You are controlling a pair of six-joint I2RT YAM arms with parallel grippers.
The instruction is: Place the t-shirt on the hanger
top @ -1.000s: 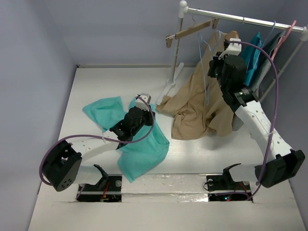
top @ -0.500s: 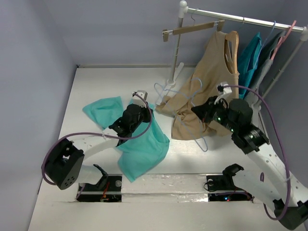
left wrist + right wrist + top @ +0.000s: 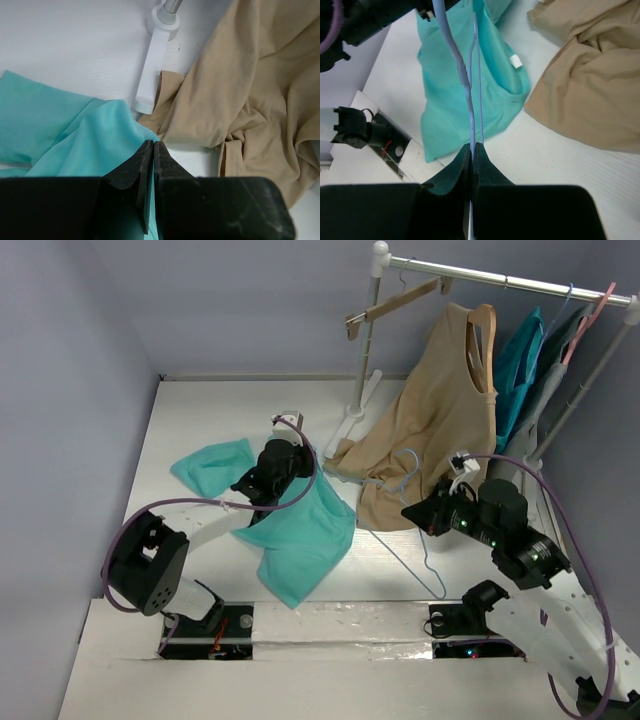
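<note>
The turquoise t-shirt (image 3: 300, 540) lies crumpled on the table left of centre. It also shows in the left wrist view (image 3: 75, 135) and the right wrist view (image 3: 440, 100). My left gripper (image 3: 300, 472) (image 3: 152, 143) is shut on the t-shirt's upper right edge, close to the rack's foot. My right gripper (image 3: 420, 518) (image 3: 471, 146) is shut on the thin light-blue hanger (image 3: 412, 568) (image 3: 465, 80). It holds the hanger well above the table, just right of the t-shirt, with the hook toward the tan top.
A clothes rack pole (image 3: 365, 340) stands at the back, and its white foot (image 3: 150, 75) lies just beyond my left gripper. A tan top (image 3: 440, 430) on a wooden hanger drapes from the rail onto the table. A bare wooden hanger (image 3: 400, 300) and a darker teal garment (image 3: 520, 360) hang on the rail.
My right arm has come down from the rail with the light-blue hanger, to well above the table beside the t-shirt. My left gripper has pulled the t-shirt edge slightly farther back.
</note>
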